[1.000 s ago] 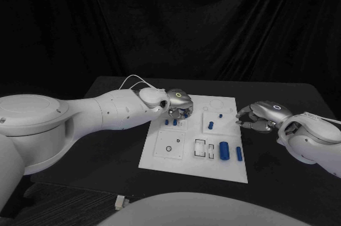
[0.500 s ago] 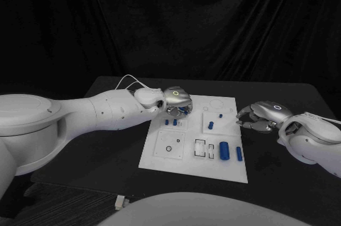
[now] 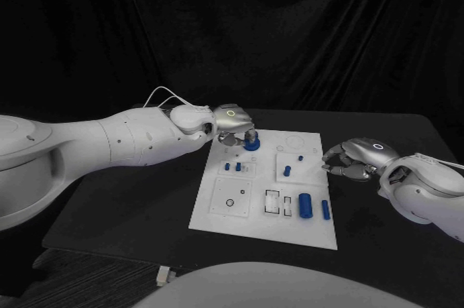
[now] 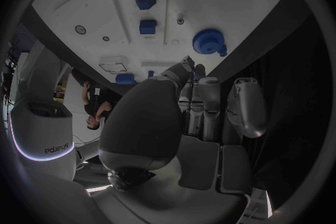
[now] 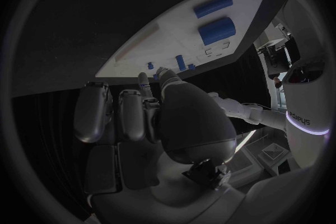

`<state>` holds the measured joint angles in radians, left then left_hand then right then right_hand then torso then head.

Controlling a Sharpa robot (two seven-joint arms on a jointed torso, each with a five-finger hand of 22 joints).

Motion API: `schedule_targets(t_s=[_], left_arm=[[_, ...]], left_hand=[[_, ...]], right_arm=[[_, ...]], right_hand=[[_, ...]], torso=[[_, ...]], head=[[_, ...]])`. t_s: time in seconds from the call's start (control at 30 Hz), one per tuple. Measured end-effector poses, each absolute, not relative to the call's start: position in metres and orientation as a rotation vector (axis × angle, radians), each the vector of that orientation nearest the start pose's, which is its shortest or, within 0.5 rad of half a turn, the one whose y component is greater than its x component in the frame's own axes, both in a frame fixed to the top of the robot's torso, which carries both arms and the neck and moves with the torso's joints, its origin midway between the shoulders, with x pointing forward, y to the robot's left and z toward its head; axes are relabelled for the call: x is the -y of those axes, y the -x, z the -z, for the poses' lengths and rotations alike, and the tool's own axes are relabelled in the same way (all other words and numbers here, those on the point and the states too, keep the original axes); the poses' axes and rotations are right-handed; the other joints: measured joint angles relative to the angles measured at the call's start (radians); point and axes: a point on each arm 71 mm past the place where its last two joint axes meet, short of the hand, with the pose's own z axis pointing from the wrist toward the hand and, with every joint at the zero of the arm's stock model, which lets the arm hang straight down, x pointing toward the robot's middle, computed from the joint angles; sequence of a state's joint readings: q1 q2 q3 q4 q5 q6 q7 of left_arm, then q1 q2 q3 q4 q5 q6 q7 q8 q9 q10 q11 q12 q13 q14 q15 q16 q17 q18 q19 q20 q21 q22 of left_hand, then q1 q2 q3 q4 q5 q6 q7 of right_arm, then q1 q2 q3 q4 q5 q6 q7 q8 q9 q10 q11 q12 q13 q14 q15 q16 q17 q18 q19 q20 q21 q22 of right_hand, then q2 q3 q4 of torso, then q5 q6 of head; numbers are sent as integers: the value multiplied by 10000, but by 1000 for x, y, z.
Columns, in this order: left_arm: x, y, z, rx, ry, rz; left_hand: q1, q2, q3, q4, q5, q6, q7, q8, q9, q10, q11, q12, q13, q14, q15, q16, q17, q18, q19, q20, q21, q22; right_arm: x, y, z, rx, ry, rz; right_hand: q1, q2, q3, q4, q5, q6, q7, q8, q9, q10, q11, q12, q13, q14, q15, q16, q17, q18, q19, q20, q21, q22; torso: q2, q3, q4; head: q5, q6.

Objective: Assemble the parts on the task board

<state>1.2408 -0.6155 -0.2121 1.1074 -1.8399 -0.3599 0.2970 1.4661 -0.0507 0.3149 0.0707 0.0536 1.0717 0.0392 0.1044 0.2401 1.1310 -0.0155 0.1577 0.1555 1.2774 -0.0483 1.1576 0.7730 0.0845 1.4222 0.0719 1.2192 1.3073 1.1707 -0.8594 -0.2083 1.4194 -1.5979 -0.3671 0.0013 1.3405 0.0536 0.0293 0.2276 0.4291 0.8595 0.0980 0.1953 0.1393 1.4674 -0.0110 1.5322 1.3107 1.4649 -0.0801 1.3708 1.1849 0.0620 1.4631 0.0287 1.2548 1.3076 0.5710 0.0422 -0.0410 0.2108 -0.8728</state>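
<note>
Black drapes hang behind the black counter (image 3: 135,207). In the head view, mid-frame, the left hand (image 3: 235,123) hovers over a round blue part (image 3: 251,145) at the task board (image 3: 261,231) top edge; whether it grips, I cannot tell. The right hand (image 3: 348,160), centre right, is curled, empty. In the left wrist view, the part (image 4: 208,41) sits upper right, beyond the fingers (image 4: 203,103): probably light, rigid, slick; take its rim.

Black curtain (image 3: 290,46) behind black table (image 3: 135,200)

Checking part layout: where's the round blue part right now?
In the head view the round blue part sits on the task board near its far left corner, right by the left hand, beyond two small blue pegs.
</note>
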Motion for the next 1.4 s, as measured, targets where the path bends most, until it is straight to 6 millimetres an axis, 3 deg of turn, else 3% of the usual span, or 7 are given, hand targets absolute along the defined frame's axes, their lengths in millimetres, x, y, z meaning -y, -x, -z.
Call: schedule_targets(t_s=[0.37, 0.73, 1.4], left_arm=[[-191, -520, 247, -16199, -8801, 5455], [-196, -517, 258, -16639, -8666, 5322], [-197, -517, 265, -16944, -8511, 5099]], left_hand=[[-31, -31, 1, 54, 0, -72, 2, -61, -14, 0, 0, -71, -16, -71, 1, 0, 56, -1, -36, -36, -39, 0], [-30, -31, -26, 80, 0, -108, -32, -105, -38, 0, 0, -71, -16, -71, 1, 0, 109, -1, -36, -36, -39, 0], [-29, -33, -27, 79, 0, -143, 3, -145, -48, 0, 0, -71, -16, -71, 1, 0, -11, -1, -36, -36, -39, 0]], right_arm=[[235, -466, 259, -17400, 3718, -5405], [235, -466, 260, -17410, 3718, -5409], [235, -466, 260, -17420, 3716, -5409]], right_hand=[[0, 0, 0, 0, 0, 0, 0, 0, 0, 0, 0, 3, -5, 0, 0, 0, -18, 1, 0, 0, -41, -1], [0, 0, 27, -28, 0, 0, 0, 0, 0, 0, 0, 6, -8, 0, 0, 0, -17, 0, 0, 0, -41, -1], [0, 0, 27, -28, 0, 0, 0, 0, -8, 0, 0, -1, -4, 0, 0, 0, -17, 0, 0, 0, -41, -2]], torso=[[-3, 15, -7], [24, -15, 8], [18, 0, -6]], head=[[79, 0], [41, 0], [47, 0]])
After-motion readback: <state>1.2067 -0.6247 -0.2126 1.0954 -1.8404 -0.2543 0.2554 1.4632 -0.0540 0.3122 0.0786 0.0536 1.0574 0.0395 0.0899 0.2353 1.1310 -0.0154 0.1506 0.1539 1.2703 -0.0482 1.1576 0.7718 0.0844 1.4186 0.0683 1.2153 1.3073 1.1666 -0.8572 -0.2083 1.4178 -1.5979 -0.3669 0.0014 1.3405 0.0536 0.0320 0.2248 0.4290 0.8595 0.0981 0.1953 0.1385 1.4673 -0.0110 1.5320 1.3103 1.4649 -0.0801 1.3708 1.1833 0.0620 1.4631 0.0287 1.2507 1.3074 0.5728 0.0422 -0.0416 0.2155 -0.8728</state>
